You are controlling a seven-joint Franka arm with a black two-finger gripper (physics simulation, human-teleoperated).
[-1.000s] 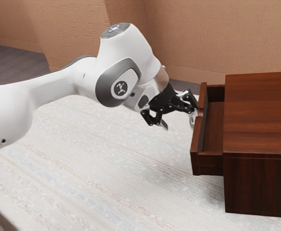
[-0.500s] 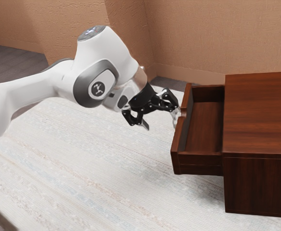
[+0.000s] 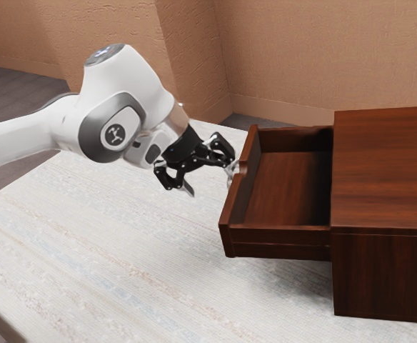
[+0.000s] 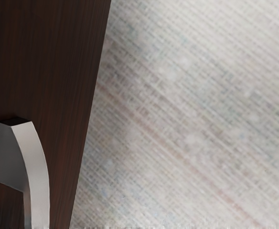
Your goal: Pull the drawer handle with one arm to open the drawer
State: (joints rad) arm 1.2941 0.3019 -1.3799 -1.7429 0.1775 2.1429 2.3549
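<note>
Drawer (image 3: 280,196) sticks well out of the dark wood cabinet (image 3: 383,207) at the exterior view's right, its front facing the white arm (image 3: 66,136), whose gripper (image 3: 208,179) is spread open right at that front, one finger apparently hooked behind the small pale handle (image 4: 22,167), likely dragging rather than pinching.

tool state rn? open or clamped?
Tool: open, fingers spread, one finger against the drawer handle, not clamped on it.
</note>
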